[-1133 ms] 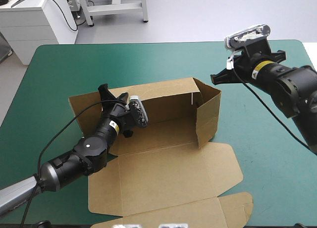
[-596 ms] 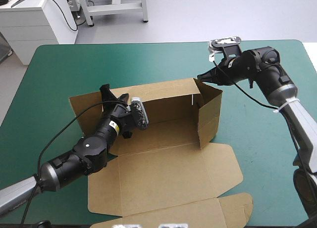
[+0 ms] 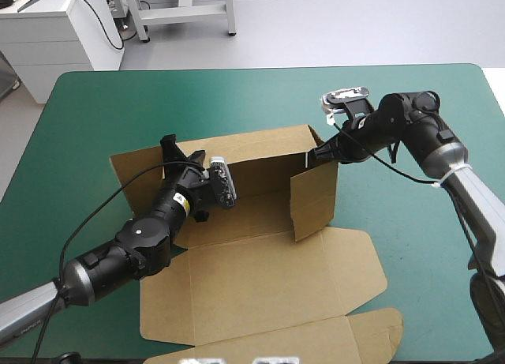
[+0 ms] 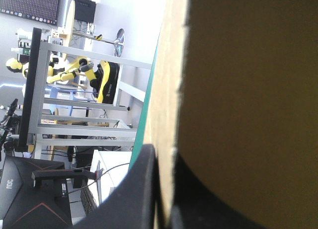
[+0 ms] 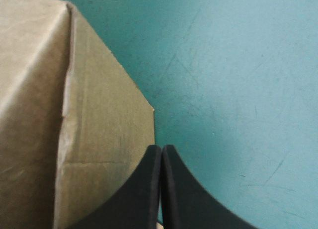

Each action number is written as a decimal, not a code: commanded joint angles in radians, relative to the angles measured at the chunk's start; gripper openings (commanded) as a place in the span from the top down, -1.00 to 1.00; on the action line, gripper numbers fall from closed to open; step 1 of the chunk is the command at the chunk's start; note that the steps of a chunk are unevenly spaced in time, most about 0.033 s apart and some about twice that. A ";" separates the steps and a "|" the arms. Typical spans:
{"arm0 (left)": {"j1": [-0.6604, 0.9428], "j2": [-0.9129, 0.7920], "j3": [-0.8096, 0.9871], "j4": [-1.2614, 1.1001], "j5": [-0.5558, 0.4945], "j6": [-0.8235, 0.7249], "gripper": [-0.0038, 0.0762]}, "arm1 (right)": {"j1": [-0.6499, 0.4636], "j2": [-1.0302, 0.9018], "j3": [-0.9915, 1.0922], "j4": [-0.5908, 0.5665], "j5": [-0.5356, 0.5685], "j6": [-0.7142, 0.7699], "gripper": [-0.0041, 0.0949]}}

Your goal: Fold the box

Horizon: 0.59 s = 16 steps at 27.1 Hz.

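The left gripper is clamped on the box. In its wrist view the brown board's edge runs between the two black fingers, which are all but closed on the sheet. The grip sits on the top edge of the box's back wall, toward that wall's left end.

The right gripper is closed on nothing, its fingers meeting in one pointed arch. Its tip is at the box's upper right corner, against the outer side of the end flap. In its wrist view the flap's edge lies just beside the tip.

The box is partly raised. Its back wall stands upright, and the end flap stands at the right end, swung in over the base. The lid panel lies flat in front of the base. The box rests on the teal-green cover, which shows behind it and to its left and right.
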 commanded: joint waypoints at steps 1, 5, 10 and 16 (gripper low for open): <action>-0.002 -0.022 -0.023 -0.041 0.007 0.011 0.92 | -0.006 -0.108 0.071 0.082 -0.122 -0.096 0.96; -0.002 0.000 -0.023 -0.046 0.007 0.043 0.92 | -0.006 -0.211 0.266 0.170 -0.292 -0.277 0.96; -0.002 0.022 -0.023 -0.121 -0.002 0.139 0.90 | -0.006 -0.294 0.415 0.217 -0.394 -0.452 0.96; -0.002 0.027 -0.023 -0.122 -0.009 0.139 0.90 | -0.006 -0.291 0.465 0.291 -0.401 -0.639 0.71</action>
